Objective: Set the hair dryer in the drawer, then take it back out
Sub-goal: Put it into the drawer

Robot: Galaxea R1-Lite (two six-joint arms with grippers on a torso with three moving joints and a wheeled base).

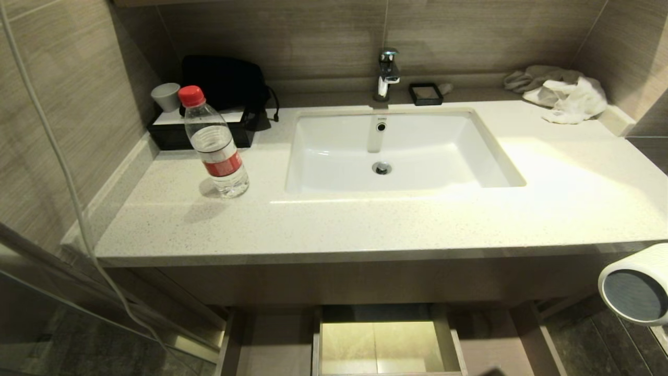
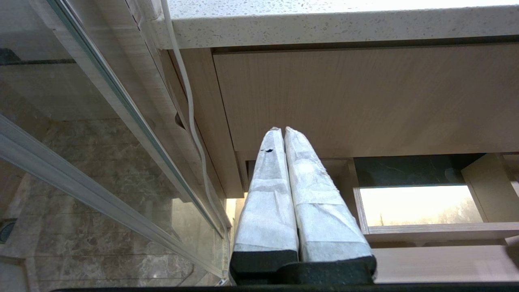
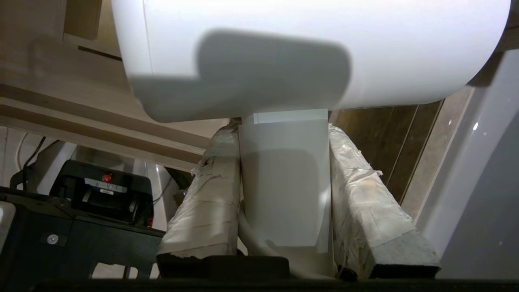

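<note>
Two tools concern us. Our right tool pinches the hair dryer by its handle, a wrapped finger pressed to each side, with the stubby white barrel lying crosswise above the fingertips. From our head view the hair dryer shows only at the right edge, held in the air below the tabletop's front lip and well to the right of the drawer, its round grey grille facing us. The drawer stands pulled out beneath the tabletop, its boxed rectangular cutout showing a bright floor below. Our left tool hangs low beside the cabinet, its two wrapped fingers pressed together on nothing, pointing at the wood-grain front panel above the drawer. On the tabletop we see a water bottle with a red cap left of the sink, and a crumpled white cloth at the far right corner.
</note>
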